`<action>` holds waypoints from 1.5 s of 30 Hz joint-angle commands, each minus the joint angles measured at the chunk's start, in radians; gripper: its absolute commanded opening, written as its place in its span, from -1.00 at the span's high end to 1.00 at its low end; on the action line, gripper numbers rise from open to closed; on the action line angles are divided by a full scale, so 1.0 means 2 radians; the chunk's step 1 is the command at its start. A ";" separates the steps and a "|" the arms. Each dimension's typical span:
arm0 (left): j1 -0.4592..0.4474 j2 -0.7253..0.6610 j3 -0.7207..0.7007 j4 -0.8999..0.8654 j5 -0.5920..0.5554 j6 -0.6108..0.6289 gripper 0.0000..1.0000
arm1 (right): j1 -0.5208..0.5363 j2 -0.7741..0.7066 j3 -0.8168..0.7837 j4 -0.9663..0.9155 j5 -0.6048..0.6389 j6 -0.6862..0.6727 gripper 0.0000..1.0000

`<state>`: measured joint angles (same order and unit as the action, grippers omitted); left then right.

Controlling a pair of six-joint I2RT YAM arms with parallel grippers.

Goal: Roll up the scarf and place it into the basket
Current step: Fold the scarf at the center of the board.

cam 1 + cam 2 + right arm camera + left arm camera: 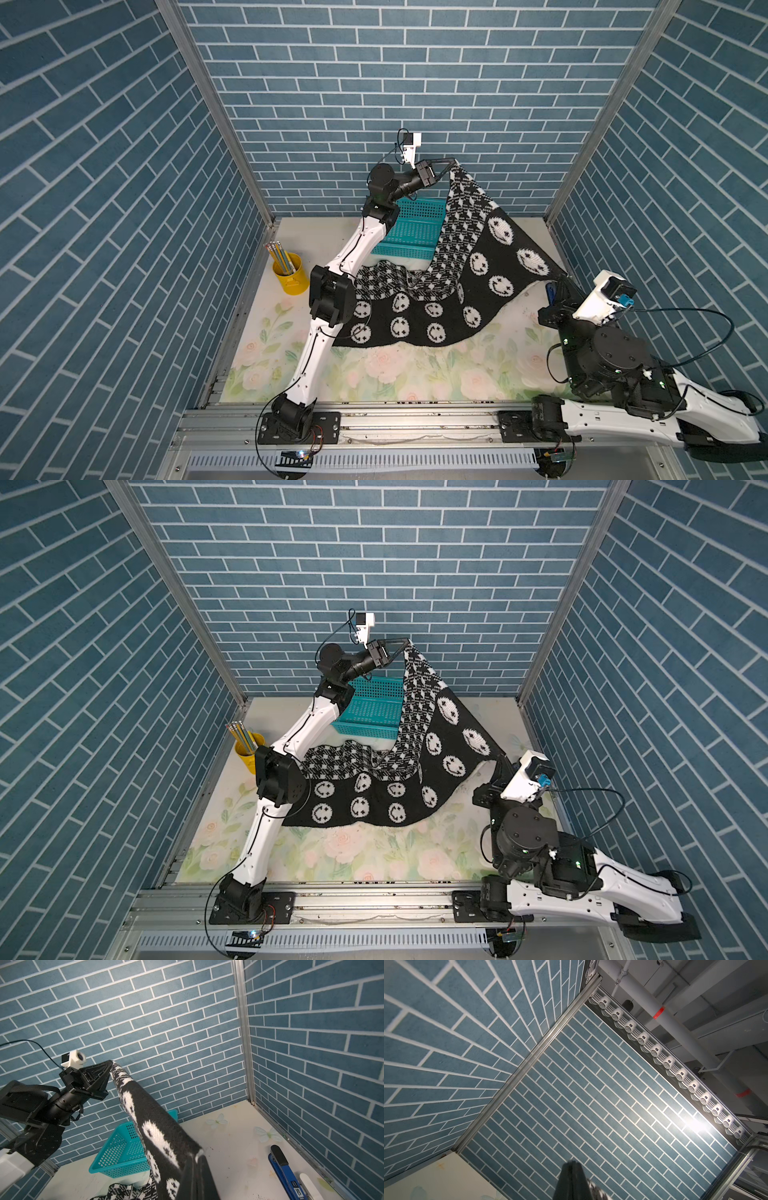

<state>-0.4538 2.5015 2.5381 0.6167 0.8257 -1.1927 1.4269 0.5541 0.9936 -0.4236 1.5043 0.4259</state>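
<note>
Top views, scarf: the scarf hangs slack and unrolled between my arms. Its lower part lies on the floral table mat, and its band crosses the right end of the teal basket. I cannot tell whether it touches the basket.
Top views, left gripper: my left gripper pinches the scarf's top corner, high above the basket.
Top views, right gripper: my right gripper pinches the opposite corner, well above the mat.
Top views, risk: the hanging knit could catch the basket rim and drag or tip it.
Left wrist, grip: my fingers are pressed together with a sliver of knit beside them. A shallow pinch could slip.
Right wrist, risk: a blue stapler lies near me, and a low sweep could knock it.
Right wrist, writing: the white print on the stapler looks like "deli" plus digits, but I am unsure.
</note>
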 commanded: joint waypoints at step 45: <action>0.545 -0.381 -0.132 0.359 -0.180 -0.397 1.00 | -0.132 0.417 0.484 0.279 -0.687 -0.346 1.00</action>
<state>0.5606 1.7924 2.3920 1.1160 0.5255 -1.8538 1.1202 1.4250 2.1017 0.0151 0.1745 -0.3340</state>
